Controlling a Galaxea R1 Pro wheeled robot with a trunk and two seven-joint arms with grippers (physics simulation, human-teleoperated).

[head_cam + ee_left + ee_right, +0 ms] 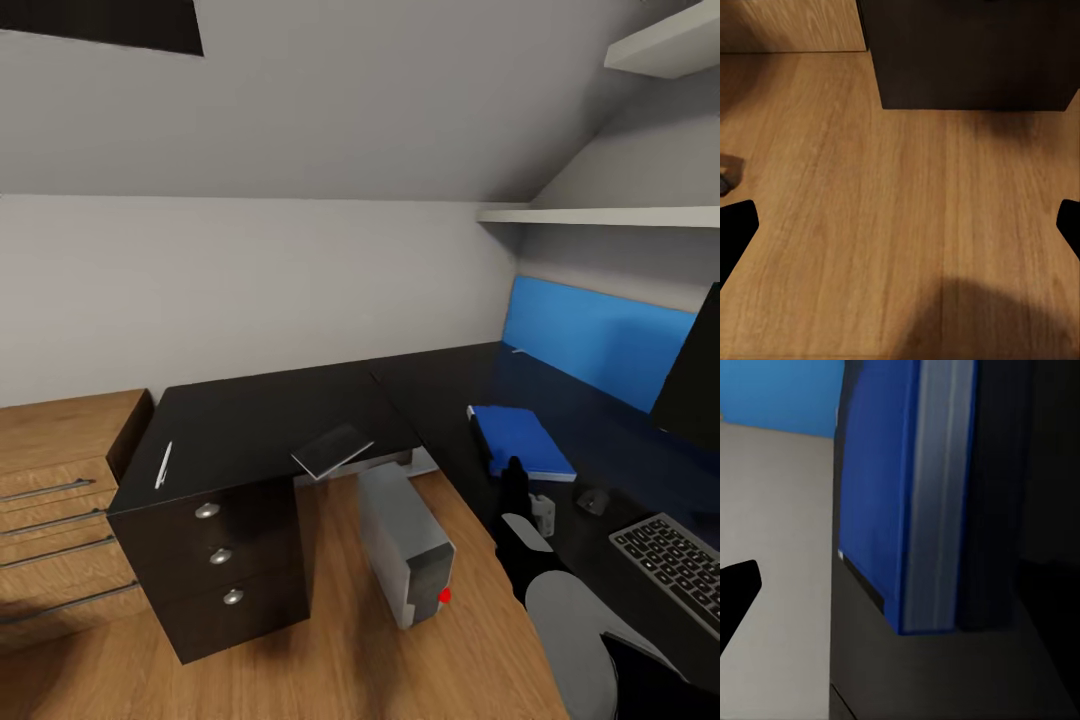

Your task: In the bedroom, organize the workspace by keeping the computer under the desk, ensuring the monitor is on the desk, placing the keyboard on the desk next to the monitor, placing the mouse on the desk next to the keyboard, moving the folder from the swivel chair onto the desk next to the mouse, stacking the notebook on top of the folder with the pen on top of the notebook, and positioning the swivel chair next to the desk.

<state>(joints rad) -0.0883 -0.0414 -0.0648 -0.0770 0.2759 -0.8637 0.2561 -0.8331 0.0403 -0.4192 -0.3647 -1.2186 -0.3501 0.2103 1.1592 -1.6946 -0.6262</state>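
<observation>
A blue folder point(522, 440) lies flat on the black L-shaped desk point(260, 410). My right gripper point(513, 472) hovers just in front of the folder's near edge, open and empty. In the right wrist view the folder point(874, 495) is close ahead, beside one dark fingertip point(736, 589). The keyboard point(672, 562), the mouse point(593, 500) and the monitor point(697, 375) sit at the right of the desk. A grey notebook point(332, 450) overhangs the desk's front edge, and a white pen point(163, 465) lies at its left end. The grey computer point(405, 545) stands on the floor in front of the desk. My left gripper point(900, 225) is open over the wooden floor.
A black drawer unit point(225, 560) forms the desk's left end, with a wooden dresser point(55, 500) beside it. White shelves point(600, 215) and a blue panel point(600, 340) line the wall behind the desk. Wooden floor point(330, 650) lies open in front.
</observation>
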